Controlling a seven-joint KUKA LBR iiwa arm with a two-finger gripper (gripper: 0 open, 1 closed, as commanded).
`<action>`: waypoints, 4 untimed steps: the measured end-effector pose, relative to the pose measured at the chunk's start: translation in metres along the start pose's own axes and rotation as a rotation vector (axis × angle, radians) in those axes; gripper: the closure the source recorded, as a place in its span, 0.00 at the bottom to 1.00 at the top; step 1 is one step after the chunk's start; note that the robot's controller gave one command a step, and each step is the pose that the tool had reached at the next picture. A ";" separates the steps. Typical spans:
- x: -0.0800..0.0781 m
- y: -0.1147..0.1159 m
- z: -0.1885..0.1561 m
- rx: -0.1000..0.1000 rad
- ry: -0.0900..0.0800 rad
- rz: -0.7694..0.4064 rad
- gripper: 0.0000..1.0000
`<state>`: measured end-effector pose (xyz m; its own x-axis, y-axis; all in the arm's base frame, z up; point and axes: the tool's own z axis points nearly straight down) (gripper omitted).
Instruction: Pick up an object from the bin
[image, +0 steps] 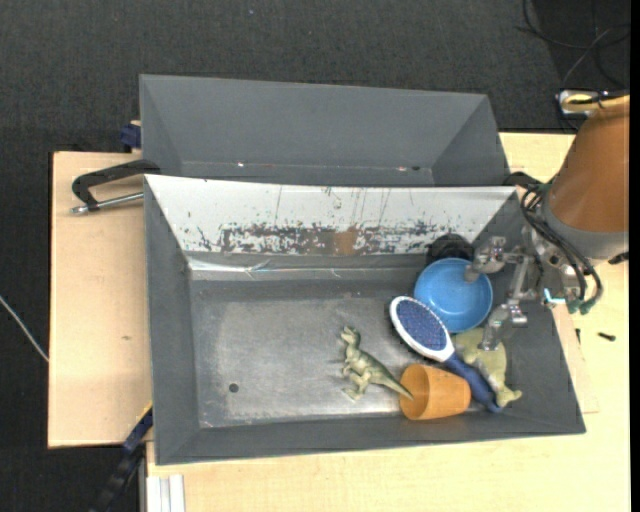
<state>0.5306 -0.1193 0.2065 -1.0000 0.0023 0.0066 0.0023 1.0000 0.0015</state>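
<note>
Scanning from the left, the grey metal bin (200, 330) has a bare, scuffed floor across its left half. Right of centre lies one green plastic dinosaur (360, 372), long-necked, its tail reaching one orange cup (437, 392), which is smooth and tipped on its side. Above the cup is one oval brush (421, 328), a blue bristle face in a white rim, with its blue handle running down to the right behind the cup. Next comes one round blue bowl (452, 293), glossy and touching the brush head. One dark rounded thing (450, 246) sits just behind it by the rear wall. One pale green shape (497, 362), too hidden to name, lies at the lower right. The gripper (505, 290) hangs just beside the bowl's right rim, over that pale shape. Whether it is spread or closed I cannot tell.
</note>
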 end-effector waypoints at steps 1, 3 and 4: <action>0.003 -0.014 0.131 -0.004 -0.013 -0.044 0.00; -0.011 0.012 0.064 0.005 -0.017 -0.396 1.00; -0.022 0.014 -0.025 0.007 -0.020 -0.408 1.00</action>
